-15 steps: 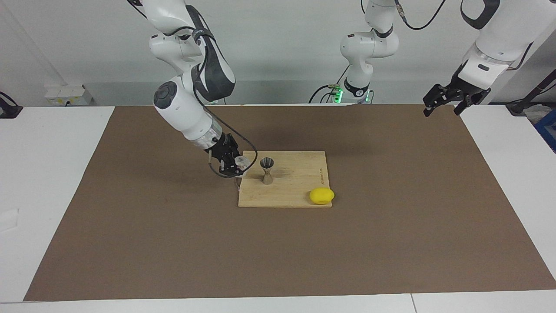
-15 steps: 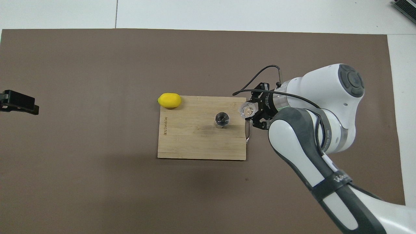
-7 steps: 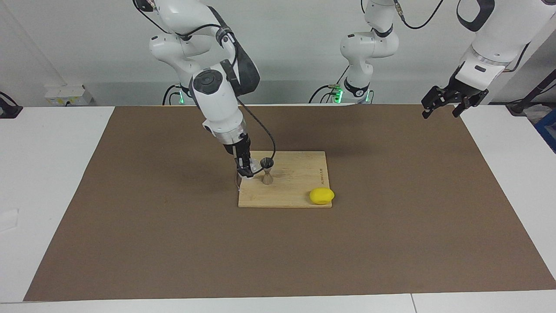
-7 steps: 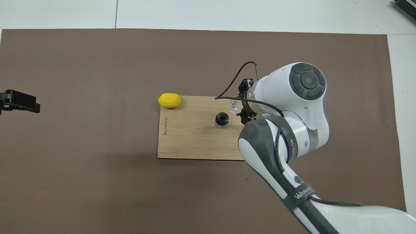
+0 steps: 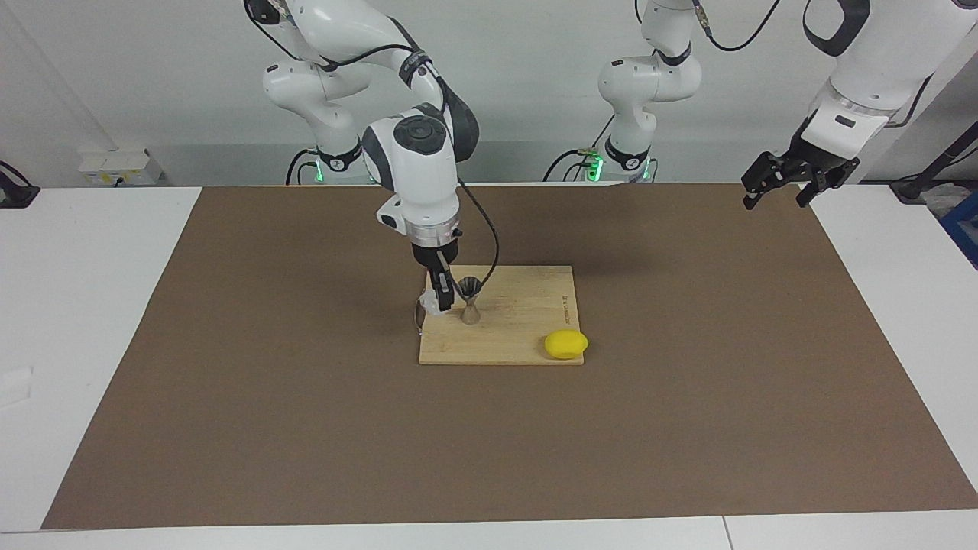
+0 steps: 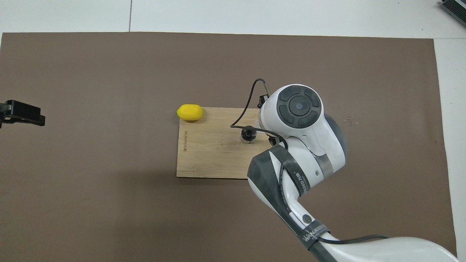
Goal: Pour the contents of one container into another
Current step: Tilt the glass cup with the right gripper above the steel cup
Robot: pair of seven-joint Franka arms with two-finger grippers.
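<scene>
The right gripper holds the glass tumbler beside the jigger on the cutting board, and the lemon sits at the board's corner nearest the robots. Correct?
Not quite. In the facing view the lemon sits at the cutting board corner farthest from the robots. The right gripper does hold the glass tumbler beside the jigger.

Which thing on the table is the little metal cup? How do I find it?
Find the wooden board in the middle of the brown mat. The jigger stands upright on it: grey metal, pinched like an hourglass, unlike the round yellow lemon at the board's corner.
</scene>
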